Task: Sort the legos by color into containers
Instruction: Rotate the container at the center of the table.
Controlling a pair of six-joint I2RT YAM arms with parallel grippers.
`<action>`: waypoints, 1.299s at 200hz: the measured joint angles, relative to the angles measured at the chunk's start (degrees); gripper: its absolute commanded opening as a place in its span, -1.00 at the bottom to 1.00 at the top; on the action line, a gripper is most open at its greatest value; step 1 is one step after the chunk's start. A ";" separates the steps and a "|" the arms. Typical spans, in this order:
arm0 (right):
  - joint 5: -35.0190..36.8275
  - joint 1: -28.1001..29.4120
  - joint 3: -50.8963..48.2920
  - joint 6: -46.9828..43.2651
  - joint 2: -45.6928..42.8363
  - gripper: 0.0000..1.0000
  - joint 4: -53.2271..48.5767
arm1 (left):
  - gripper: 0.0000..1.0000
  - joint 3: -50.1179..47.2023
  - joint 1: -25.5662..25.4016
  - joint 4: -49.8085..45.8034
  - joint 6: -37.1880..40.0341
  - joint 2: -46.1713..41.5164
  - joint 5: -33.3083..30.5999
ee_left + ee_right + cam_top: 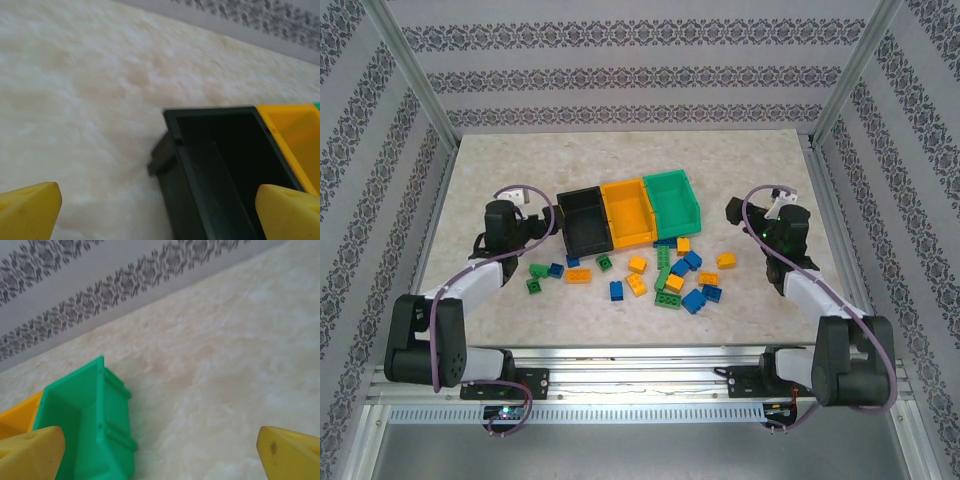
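Marble-patterned tabletop (pixel 500 170), patterned walls on three sides.

Legos (pixel 667 282): small studded bricks in blue, green and yellow-orange. They lie loose on the tabletop just in front of the bins, most below the yellow-orange and green ones, a few further left.

Containers: black bin (pixel 585 225), yellow-orange bin (pixel 628 212) and green bin (pixel 673 200), joined in an angled row with black at the left. All three show bare floors; every brick seen lies outside them. One blue brick sits close to the black bin's front.

Left arm (pixel 470 285) reaches forward, wrist just beside the black bin's left end. Left fingers (pixel 30 207) are spread wide and released, with the black bin's corner between them in the wrist view.

Right arm (pixel 810 290) is bent, wrist to the right of the green bin and apart from it. Right fingers (pixel 30 452) are spread wide and released, gripping nothing.
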 measured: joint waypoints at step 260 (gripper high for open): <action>18.43 22.69 0.00 -14.69 6.21 0.96 -4.07 | 0.46 48.46 -3.06 -36.24 0.76 38.10 -2.73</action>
